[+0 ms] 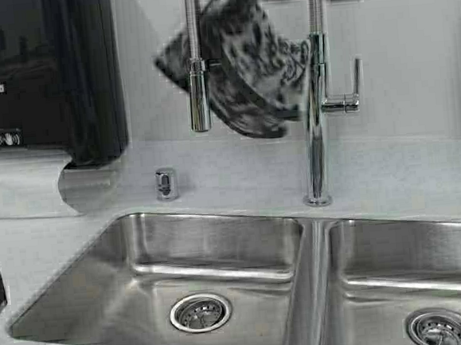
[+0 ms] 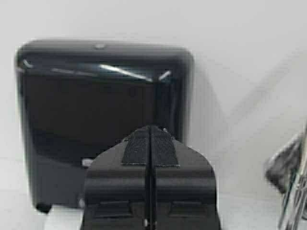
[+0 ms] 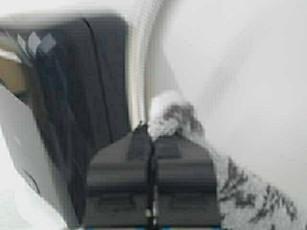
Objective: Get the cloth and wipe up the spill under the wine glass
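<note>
From the high view I see the cloth [image 1: 250, 67] hanging behind the faucet [image 1: 316, 126], above the bench [image 1: 239, 176] and double sink [image 1: 213, 262]. My left wrist view shows the left claw [image 2: 150, 143] closed, empty, facing the black towel dispenser [image 2: 100, 115]. My right wrist view shows the right claw [image 3: 151, 143] clamped on cloth [image 3: 172, 117].

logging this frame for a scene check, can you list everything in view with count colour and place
cloth: one, dark grey-black and white print, hanging in the air behind the tap, above the counter
tap: one, chrome, behind the divider between the basins
sink: one, steel, two basins, set in the counter
paper towel dispenser: one, black, on the wall at left
small chrome cap: one, on the counter behind the left basin
left end effector: shut, empty, facing the dispenser
right end effector: shut on the cloth
</note>
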Controlling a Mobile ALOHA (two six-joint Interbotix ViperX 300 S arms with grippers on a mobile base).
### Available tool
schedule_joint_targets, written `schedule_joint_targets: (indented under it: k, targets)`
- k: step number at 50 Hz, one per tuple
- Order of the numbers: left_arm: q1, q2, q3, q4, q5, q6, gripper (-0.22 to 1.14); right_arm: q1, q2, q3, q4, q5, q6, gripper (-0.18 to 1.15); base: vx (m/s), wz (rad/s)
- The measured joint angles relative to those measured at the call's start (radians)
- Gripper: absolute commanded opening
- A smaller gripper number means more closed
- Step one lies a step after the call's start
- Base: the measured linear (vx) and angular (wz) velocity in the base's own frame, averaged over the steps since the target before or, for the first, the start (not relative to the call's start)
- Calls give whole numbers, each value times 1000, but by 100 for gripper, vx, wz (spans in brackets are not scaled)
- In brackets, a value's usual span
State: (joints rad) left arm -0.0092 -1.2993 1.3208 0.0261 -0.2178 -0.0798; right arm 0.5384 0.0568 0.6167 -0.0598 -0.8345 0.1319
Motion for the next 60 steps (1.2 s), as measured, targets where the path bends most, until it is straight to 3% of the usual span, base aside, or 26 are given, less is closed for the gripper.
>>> schedule_joint_targets:
  k: [27, 60]
  targets:
    - [-2, 3, 11, 0, 0, 9, 2, 6, -172, -149, -123, 161, 3, 7, -8, -1]
    - [-2, 5, 12, -2, 14, 5, 2, 137, -333, -259, -130, 376, 5, 7, -11, 8]
